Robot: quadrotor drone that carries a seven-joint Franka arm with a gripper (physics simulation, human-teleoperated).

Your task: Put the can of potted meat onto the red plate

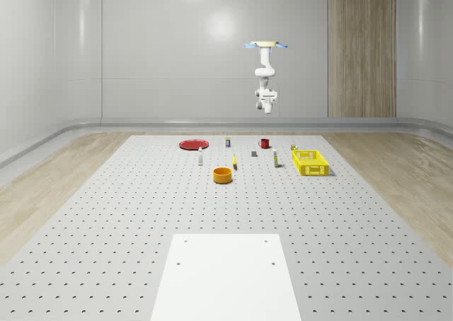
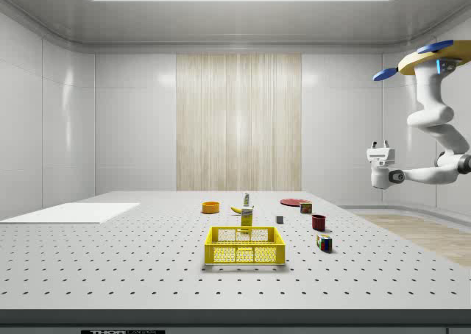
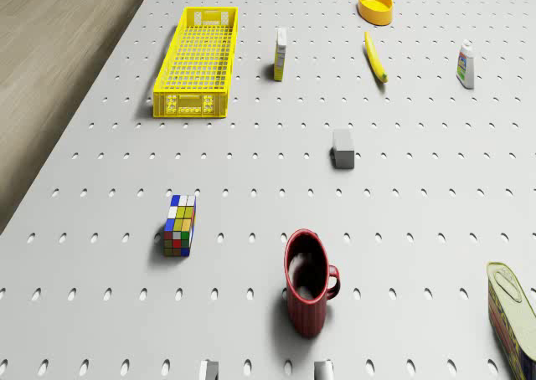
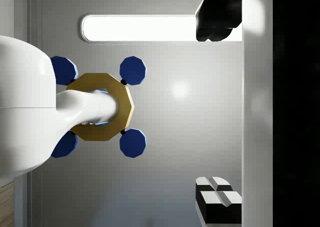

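Observation:
The potted meat can [image 3: 511,313] stands upright on the perforated table, beside the red mug [image 3: 308,284]. It is a small tin [image 1: 228,142] between the mug and the red plate [image 1: 192,144], which lies flat at the table's far end. From the side, the can [image 2: 305,207] sits just in front of the plate [image 2: 294,201]. The drone [image 2: 434,54] hovers high up past the table's far edge, behind the mug. My gripper [image 2: 380,144] is well above the table and points upward, open and holding nothing. The wrist view looks up at the drone, with the gripper [image 4: 218,107] fingers spread wide.
A yellow crate [image 3: 198,60], a Rubik's cube [image 3: 180,225], a grey block [image 3: 342,148], a small box [image 3: 280,53], a banana [image 3: 375,55], an orange bowl [image 3: 375,5] and a white bottle [image 3: 466,64] are spread across the table. A white panel [image 1: 226,275] lies at its near end.

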